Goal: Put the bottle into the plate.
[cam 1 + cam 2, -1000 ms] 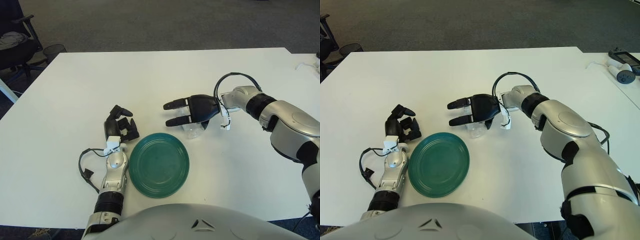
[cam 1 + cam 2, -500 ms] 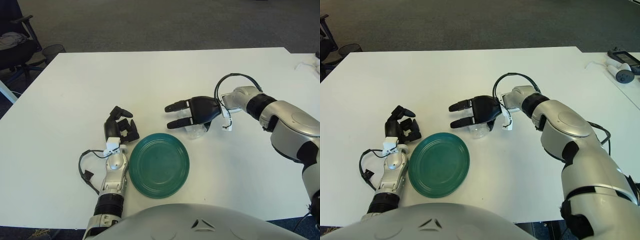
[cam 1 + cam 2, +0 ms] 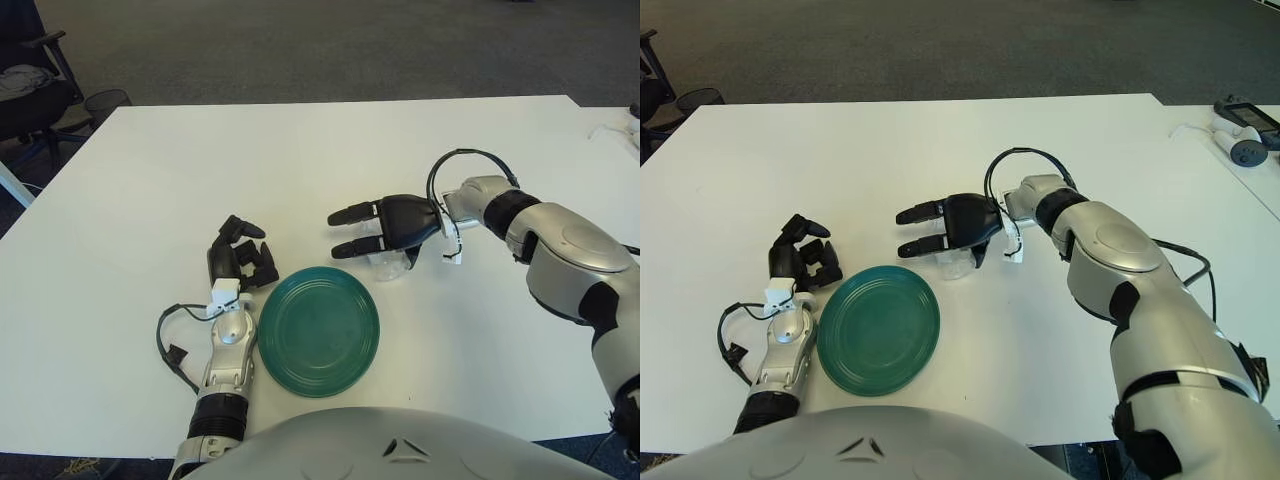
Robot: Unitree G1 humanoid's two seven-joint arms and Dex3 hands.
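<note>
A clear plastic bottle (image 3: pixel 388 262) lies on the white table (image 3: pixel 150 190), just beyond the upper right rim of the green plate (image 3: pixel 318 330). My right hand (image 3: pixel 352 232) hovers over the bottle, palm down. Its fingers (image 3: pixel 350 212) stretch straight out to the left past the bottle, and the palm hides most of the bottle. I cannot tell whether the thumb touches it. My left hand (image 3: pixel 241 262) shows beside the plate's left rim with its fingers curled and nothing in them.
A black cable (image 3: pixel 168 340) loops out from my left forearm onto the table. A chair (image 3: pixel 25 90) and a wire bin (image 3: pixel 108 100) stand off the table's far left corner. Small devices (image 3: pixel 1240 135) lie on a second table at the far right.
Almost nothing has changed. My right hand stays over the bottle with only a slight shift. My left hand has crept a little toward me.
</note>
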